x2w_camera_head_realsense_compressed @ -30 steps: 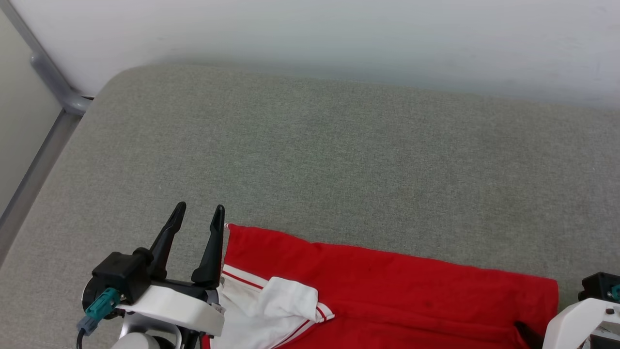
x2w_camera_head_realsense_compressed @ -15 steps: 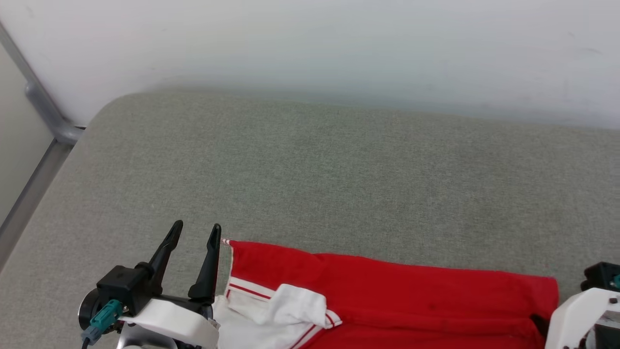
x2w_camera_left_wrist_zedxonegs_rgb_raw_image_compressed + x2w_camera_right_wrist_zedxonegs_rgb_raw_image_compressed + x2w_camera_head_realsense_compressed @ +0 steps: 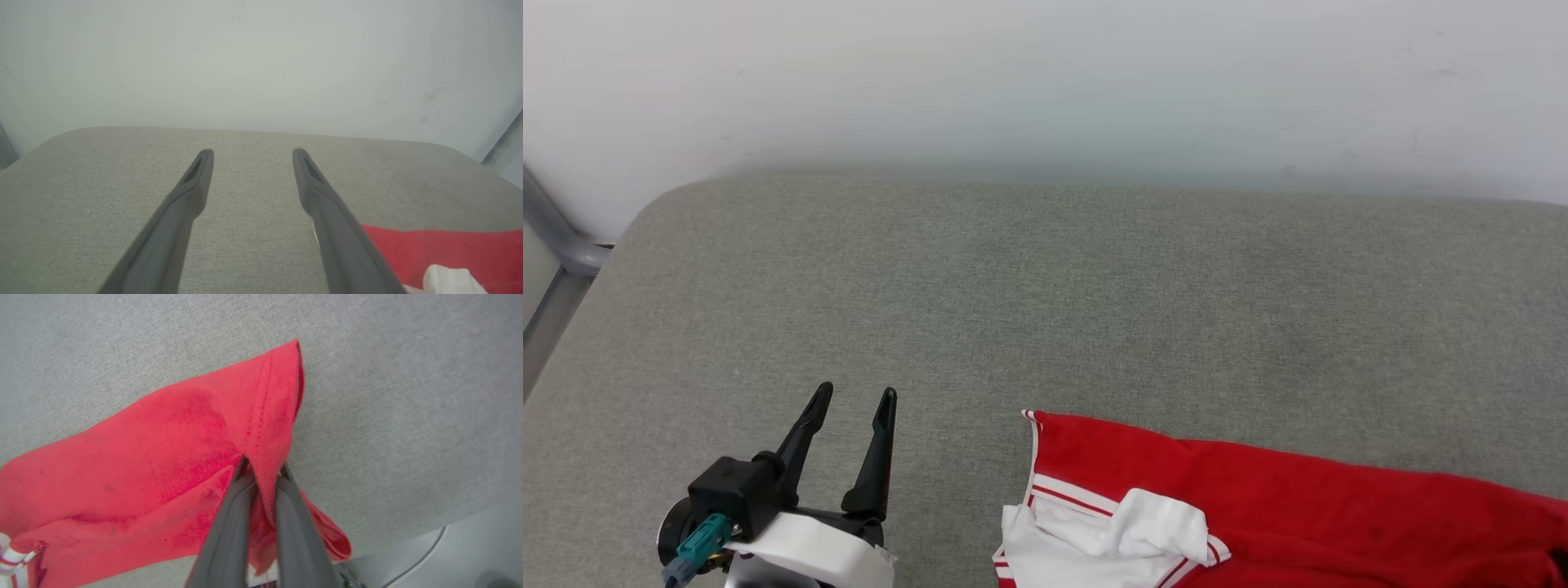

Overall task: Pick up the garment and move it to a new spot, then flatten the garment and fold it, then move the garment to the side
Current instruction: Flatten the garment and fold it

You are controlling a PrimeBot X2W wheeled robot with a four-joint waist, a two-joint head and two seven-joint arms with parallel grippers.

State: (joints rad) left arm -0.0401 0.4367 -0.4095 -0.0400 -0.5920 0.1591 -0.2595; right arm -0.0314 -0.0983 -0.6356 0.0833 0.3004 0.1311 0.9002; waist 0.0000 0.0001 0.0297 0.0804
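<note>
Lying toward the near right of the grey fabric-covered table (image 3: pixel 1094 286), the red jersey shirt (image 3: pixel 1298 506) runs off the lower right edge of the head view. Its left end shows a crumpled white sleeve (image 3: pixel 1094 539) with white-and-red striped trim (image 3: pixel 1062 494) beside it. Any lettering or number is out of sight from here.

At the other end, the right hand (image 3: pixel 263 465) has its two dark fingers drawn close together, pinching a fold of the red cloth. The stitched hem rises in a ridge from between them. That end sits near the table's edge, where a paler floor shows beyond.

The left hand (image 3: pixel 858 392) hangs over bare table to the left of the shirt, apart from it. Its fingers are spread wide with nothing between them, pointing toward the pale wall (image 3: pixel 1045 82). From its own wrist camera the red cloth (image 3: pixel 429 249) shows low on the right, behind the right-side finger.
</note>
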